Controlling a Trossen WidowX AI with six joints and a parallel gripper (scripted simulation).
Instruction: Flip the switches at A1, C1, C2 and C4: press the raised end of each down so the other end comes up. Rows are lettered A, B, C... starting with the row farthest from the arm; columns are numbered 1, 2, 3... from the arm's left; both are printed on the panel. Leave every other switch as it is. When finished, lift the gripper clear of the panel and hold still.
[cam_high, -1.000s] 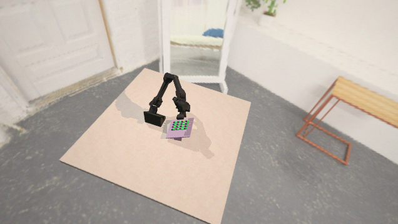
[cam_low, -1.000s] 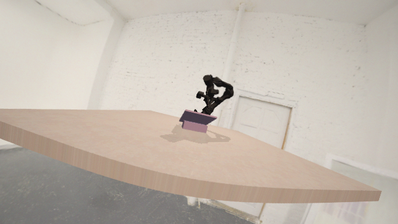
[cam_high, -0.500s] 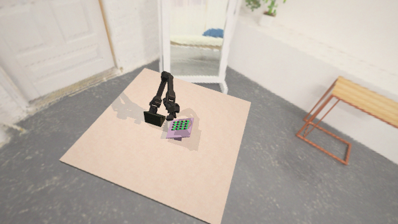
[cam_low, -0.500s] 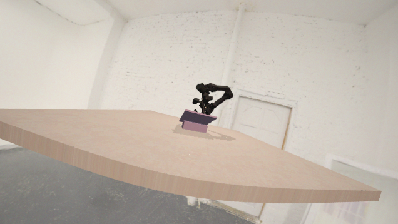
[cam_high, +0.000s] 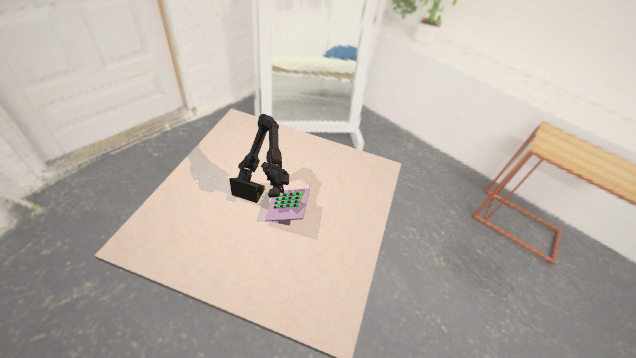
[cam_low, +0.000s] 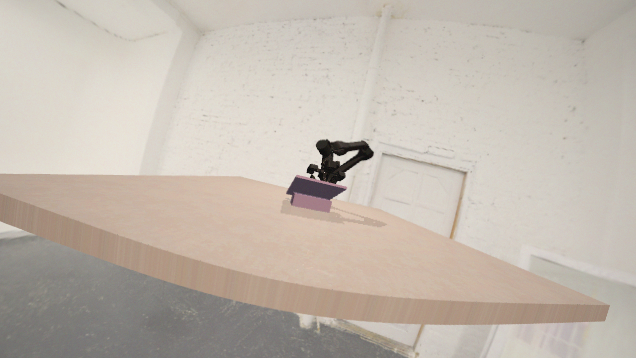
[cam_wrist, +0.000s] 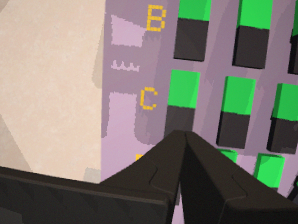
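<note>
The purple switch panel (cam_high: 282, 215) (cam_low: 318, 188) (cam_wrist: 120, 116) stands tilted on its base, with rows of green-and-black switches. My gripper (cam_wrist: 182, 140) is shut and empty. Its fingertips appear over the lower black end of switch C1 (cam_wrist: 183, 89) in the wrist view; contact cannot be told. Switch C2 (cam_wrist: 239, 95) is just right of it, with its green half toward row B and its black half toward the arm. A1 and C4 are outside the wrist view, and the top view shows them too small to read. The fingers hide part of row D.
Switches B1 (cam_wrist: 192, 41) and B2 (cam_wrist: 252, 46) lie beyond row C, and C3 (cam_wrist: 286, 102) is at the right edge of the wrist view. The arm's dark base (cam_high: 246, 190) stands beside the panel on the pinkish table top (cam_high: 210, 260) (cam_low: 200, 225).
</note>
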